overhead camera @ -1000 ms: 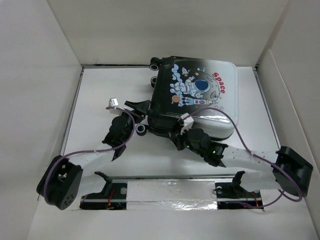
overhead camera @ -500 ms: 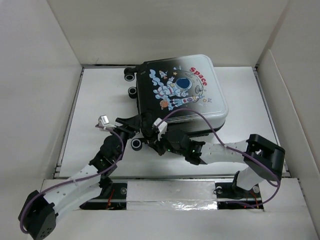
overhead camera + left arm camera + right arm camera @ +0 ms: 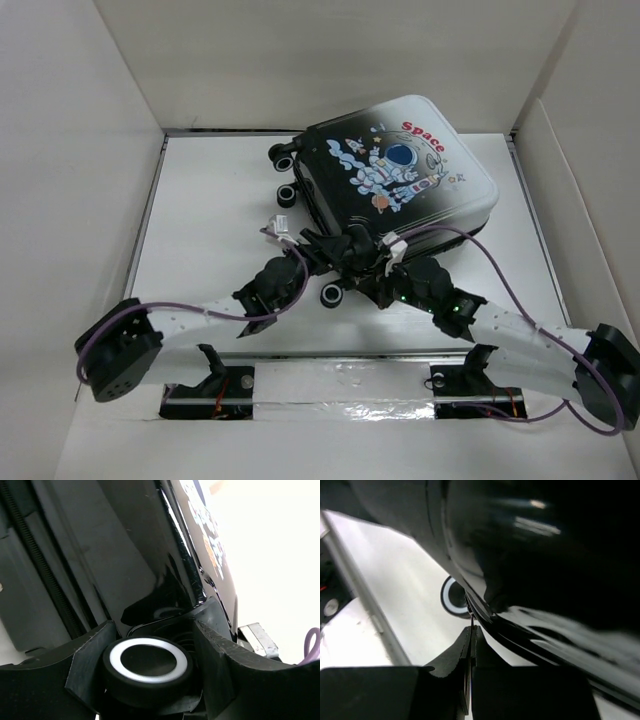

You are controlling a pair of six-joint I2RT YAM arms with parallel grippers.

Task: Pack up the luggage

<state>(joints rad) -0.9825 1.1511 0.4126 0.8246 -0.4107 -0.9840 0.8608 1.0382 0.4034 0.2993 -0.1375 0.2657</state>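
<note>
Top view first. The left arm lies low along the near edge of the counter, elbow out by the near left corner. Its forearm runs right, then bends up so the left jaws meet the near left corner of the luggage. The right arm comes in from the near right corner, reaching left, with the right jaws at that same near side of the case.

The luggage lies closed, printed side up, turned askew at the far edge, right of the middle, wheels pointing left. Red "Space" reads fine above a cartoon astronaut. The shell is glossy hard plastic, black fading to white, with rounded corners.

Left wrist view: the fingers are matte black, chunky and angular. The left jaws stand about half open with a wheel held snug between them. It's black with a white ring on its face. Shiny black shell sits above it, and a ribbed black strip runs along the left.

Right wrist view: the right jaws are pressed fully together, tips right up at the shell's seam. Can't tell if anything thin is pinched in there. Blurry glossy black fills the top of the view.
</note>
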